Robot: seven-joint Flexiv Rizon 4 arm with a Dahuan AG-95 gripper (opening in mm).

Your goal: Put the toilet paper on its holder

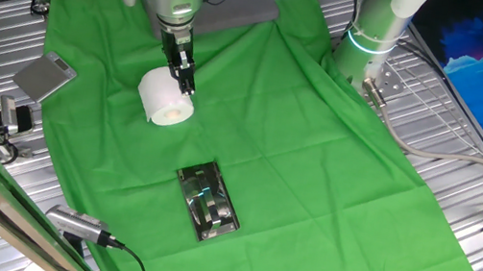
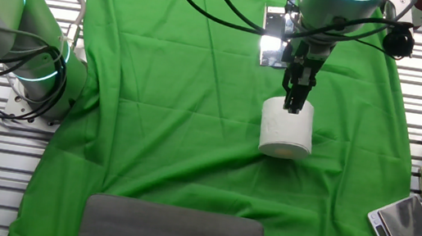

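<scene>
The toilet paper [image 1: 165, 99] [image 2: 286, 129] is a plump white roll over the green cloth, left of centre in one fixed view. My gripper [image 1: 184, 84] [image 2: 296, 103] comes down from above, its dark fingers open above the roll. The holder [image 1: 207, 204], a shiny chrome plate with a bar, lies flat on the cloth a short way nearer the front than the roll. In the other fixed view the holder [image 2: 271, 42] is partly hidden behind my gripper. I cannot tell whether the roll rests on the cloth or hangs just above it.
A second arm's base [image 1: 371, 39] [image 2: 15, 41] stands at the cloth's edge. A dull-grey flat scale [image 1: 45, 77] [image 2: 403, 224] lies off the cloth. A grey pad [image 2: 172, 232] sits at one cloth edge. Cables and clamps line the metal table's rim [image 1: 471, 162].
</scene>
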